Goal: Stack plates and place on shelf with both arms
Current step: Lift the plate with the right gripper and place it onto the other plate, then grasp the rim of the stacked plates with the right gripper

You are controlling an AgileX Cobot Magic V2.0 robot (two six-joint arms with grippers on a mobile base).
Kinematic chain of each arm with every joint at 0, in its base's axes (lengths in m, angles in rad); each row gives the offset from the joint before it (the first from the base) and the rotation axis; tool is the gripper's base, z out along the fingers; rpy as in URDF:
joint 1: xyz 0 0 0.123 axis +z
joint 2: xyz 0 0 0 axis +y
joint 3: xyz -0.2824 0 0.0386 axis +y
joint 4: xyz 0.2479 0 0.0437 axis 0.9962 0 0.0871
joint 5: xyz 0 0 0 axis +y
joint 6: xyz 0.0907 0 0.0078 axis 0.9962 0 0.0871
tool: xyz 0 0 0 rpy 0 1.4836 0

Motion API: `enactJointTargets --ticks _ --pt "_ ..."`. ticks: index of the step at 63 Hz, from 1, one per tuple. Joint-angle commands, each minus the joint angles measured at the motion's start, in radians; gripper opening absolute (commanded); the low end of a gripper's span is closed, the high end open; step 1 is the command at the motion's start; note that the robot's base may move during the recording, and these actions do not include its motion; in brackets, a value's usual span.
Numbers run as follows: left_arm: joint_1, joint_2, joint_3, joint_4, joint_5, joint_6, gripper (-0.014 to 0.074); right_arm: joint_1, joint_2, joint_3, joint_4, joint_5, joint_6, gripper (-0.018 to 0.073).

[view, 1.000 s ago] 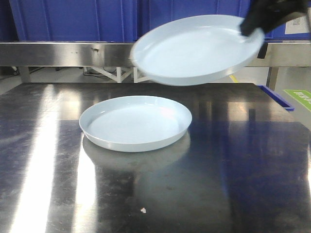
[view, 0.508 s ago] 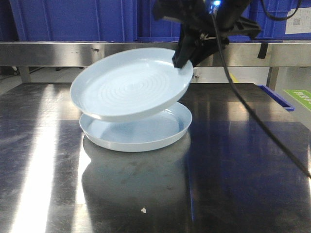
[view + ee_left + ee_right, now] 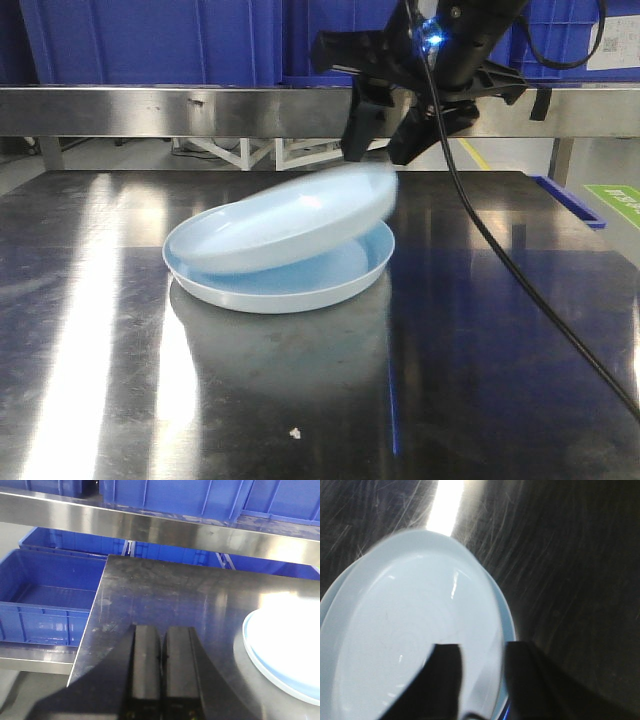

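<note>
The steel worktop (image 3: 480, 330) fills the front view, with the shelf (image 3: 150, 110) as a brushed rail across the back and blue crates (image 3: 150, 40) on it. The two plates sit left of centre on the worktop: the lower plate (image 3: 300, 295) lies flat, and the upper plate (image 3: 290, 225) is tilted over it (blurred), its left edge down inside the lower rim and its right edge raised. The right gripper (image 3: 375, 155) hangs over that raised edge with its fingers spread wide. From its wrist view the rim lies in the gap between them, but whether either finger touches it cannot be told. The left gripper (image 3: 162, 630) is off to the side above bare steel, fingers pressed together with nothing between them, and a plate edge shows at the right of its view. A black cable (image 3: 520, 290) runs down from the right arm. A white label (image 3: 612, 45) on the far-right crate bears a QR code and print too small to read. A green sign (image 3: 615, 200) below carries white marks cut off by the frame.
</note>
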Motion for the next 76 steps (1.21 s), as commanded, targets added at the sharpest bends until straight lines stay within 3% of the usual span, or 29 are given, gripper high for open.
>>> enactJointTargets --ticks 1,76 --pt "0.0 0.007 -0.031 -0.003 -0.091 -0.009 0.0092 0.0 -0.046 -0.039 0.008 -0.053 -0.007 0.0525" --pt "0.0 0.007 -0.031 -0.003 -0.091 -0.009 0.0092 0.0 0.097 -0.039 0.008 -0.01 -0.007 0.0517"
